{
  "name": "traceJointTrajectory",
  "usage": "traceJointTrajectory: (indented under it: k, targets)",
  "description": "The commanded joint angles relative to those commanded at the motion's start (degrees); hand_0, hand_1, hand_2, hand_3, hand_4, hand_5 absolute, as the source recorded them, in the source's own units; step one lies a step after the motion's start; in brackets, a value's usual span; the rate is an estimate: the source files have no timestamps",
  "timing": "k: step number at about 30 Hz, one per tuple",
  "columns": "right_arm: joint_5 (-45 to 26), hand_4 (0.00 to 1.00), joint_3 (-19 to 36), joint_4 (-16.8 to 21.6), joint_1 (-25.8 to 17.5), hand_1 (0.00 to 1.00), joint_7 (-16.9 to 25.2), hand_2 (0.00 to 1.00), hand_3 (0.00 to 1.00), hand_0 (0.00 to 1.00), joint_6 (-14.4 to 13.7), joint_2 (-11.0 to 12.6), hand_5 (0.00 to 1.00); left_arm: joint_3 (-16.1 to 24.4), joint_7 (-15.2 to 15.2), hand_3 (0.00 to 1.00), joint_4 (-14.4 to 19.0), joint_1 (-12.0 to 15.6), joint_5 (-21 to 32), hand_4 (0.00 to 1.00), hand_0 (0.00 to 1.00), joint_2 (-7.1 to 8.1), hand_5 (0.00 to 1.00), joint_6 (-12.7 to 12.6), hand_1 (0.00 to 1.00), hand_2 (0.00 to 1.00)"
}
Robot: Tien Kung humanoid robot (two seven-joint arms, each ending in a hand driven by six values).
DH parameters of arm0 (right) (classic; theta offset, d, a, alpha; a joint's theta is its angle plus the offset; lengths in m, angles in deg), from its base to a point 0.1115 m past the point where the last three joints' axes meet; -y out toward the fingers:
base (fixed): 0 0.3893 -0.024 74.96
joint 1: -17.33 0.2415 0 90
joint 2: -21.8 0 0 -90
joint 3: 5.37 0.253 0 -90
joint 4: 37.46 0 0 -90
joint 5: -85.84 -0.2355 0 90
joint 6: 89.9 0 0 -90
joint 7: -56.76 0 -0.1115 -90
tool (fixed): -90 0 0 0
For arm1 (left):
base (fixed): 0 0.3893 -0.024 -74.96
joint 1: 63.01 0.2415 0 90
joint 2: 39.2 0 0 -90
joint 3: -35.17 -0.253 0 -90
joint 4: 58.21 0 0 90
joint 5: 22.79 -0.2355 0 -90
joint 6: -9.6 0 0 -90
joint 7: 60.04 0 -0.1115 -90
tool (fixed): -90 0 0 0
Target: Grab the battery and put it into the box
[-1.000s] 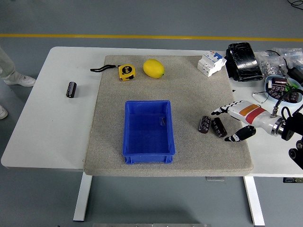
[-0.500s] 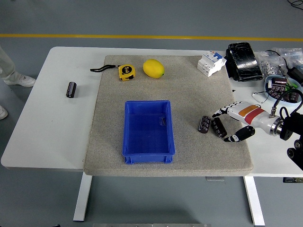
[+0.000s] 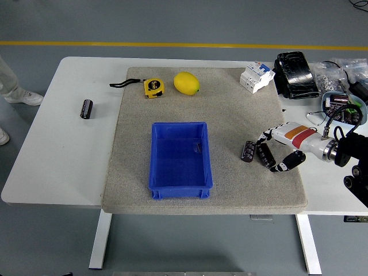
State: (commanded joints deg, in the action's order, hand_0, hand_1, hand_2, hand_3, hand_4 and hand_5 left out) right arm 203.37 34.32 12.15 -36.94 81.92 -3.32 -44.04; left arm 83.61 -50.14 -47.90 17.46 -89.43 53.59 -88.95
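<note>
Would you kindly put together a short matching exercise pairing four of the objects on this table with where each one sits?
Things:
1. lemon
2. blue box
3. lone battery
4. right hand

Places:
A. on the bare white table, left of the mat
B. at the two batteries on the mat's right side
C. far part of the mat, beside the tape measure
D. middle of the mat, towards its near edge

Pairs: 1-C, 2-D, 3-A, 4-B
</note>
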Motion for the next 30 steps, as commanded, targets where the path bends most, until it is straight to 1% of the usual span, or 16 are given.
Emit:
traceJointTrajectory:
  k: [4, 5, 10, 11, 16, 17, 22, 23, 30]
  targets:
    - [0.16, 0.963, 0.0, 0.21, 0.19, 0.649, -0.52, 0.685, 0.682, 0.687, 0.78, 0.02, 0.191, 0.2, 0.08, 0.693, 0.0, 0.06, -0.12, 0.648, 0.511, 0.08, 0.772, 0.0, 0.525, 0.595]
    - [0.19, 0.945, 0.02, 0.23, 0.22, 0.639, -0.61, 0.678, 0.66, 0.675, 0.92, 0.01, 0.193, 0.22, 0.1, 0.693, 0.0, 0.08, -0.13, 0.648, 0.51, 0.1, 0.771, 0.0, 0.524, 0.593]
    - [0.2, 0.945, 0.02, 0.03, 0.3, 0.639, -0.87, 0.678, 0.66, 0.675, 1.28, -0.05, 0.193, 0.11, 0.17, 0.693, 0.0, 0.09, 0.02, 0.648, 0.51, 0.16, 0.771, -0.01, 0.524, 0.593]
    - [0.16, 0.885, 0.02, -0.06, 0.3, 0.606, -0.93, 0.618, 0.59, 0.636, 1.34, -0.08, 0.174, 0.06, 0.17, 0.693, 0.0, 0.09, 0.08, 0.649, 0.51, 0.19, 0.77, 0.01, 0.523, 0.592]
    - [0.12, 0.885, 0.09, -0.12, 0.34, 0.606, -1.07, 0.618, 0.59, 0.636, 1.38, -0.12, 0.174, -0.03, 0.21, 0.693, 0.0, 0.1, 0.23, 0.649, 0.51, 0.23, 0.77, 0.01, 0.523, 0.592]
    - [0.14, 0.827, 0.09, -0.1, 0.35, 0.559, -1.08, 0.567, 0.519, 0.59, 1.38, -0.12, 0.141, -0.04, 0.21, 0.693, 0.0, 0.12, 0.25, 0.649, 0.508, 0.24, 0.77, 0.01, 0.523, 0.591]
    - [0.12, 0.827, 0.13, 0.22, 0.35, 0.559, -1.0, 0.567, 0.519, 0.59, 1.36, -0.11, 0.141, 0.22, 0.28, 0.693, 0.0, 0.29, 0.05, 0.649, 0.508, 0.27, 0.77, 0.01, 0.523, 0.591]
    - [0.11, 0.803, 0.15, 0.32, 0.33, 0.528, -0.98, 0.542, 0.496, 0.556, 1.39, -0.09, 0.121, 0.26, 0.29, 0.693, 0.0, 0.33, 0.03, 0.649, 0.508, 0.29, 0.769, 0.02, 0.521, 0.59]
    - [-0.02, 0.793, 0.36, 1.03, 0.1, 0.517, -0.89, 0.529, 0.485, 0.544, 1.46, 0.16, 0.114, 1.26, 0.52, 0.692, 0.0, 0.71, -0.97, 0.649, 0.507, 0.4, 0.769, 0.08, 0.521, 0.589]
